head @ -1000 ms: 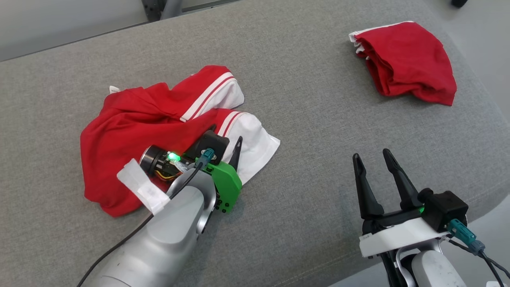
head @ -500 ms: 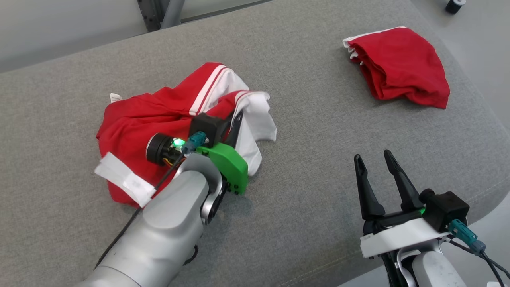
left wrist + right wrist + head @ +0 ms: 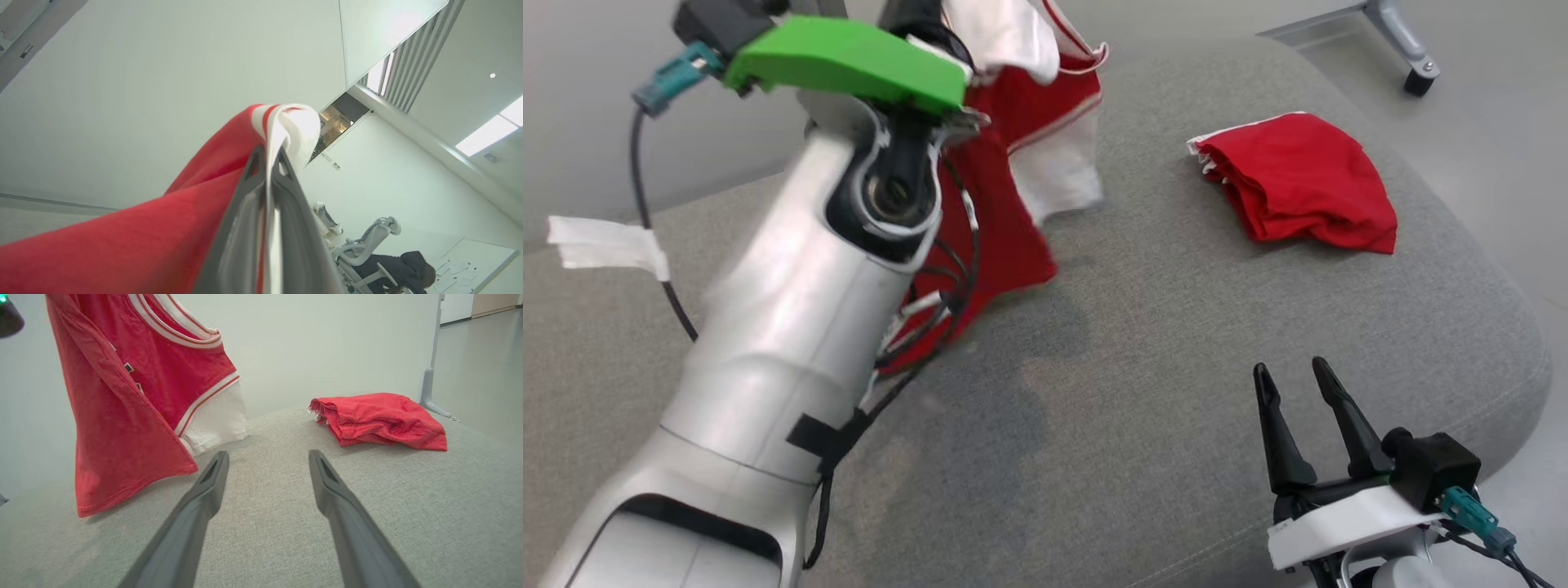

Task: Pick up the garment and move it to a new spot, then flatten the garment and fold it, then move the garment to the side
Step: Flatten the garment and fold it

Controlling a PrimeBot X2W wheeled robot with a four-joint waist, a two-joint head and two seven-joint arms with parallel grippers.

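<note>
While left gripper (image 3: 268,152) clamps garment (image 3: 122,416), red cloth (image 3: 1298,184) on cushion (image 3: 1160,392).

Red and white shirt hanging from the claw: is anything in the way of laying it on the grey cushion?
Nothing visible. The red and white shirt hangs from the shut left claw over bare grey fabric cushion. The folded red cloth lies apart on the right; the open right claw is clear too.

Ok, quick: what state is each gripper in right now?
Left gripper: shut on the garment, which hangs from it.
Right gripper: open, holding nothing.
</note>
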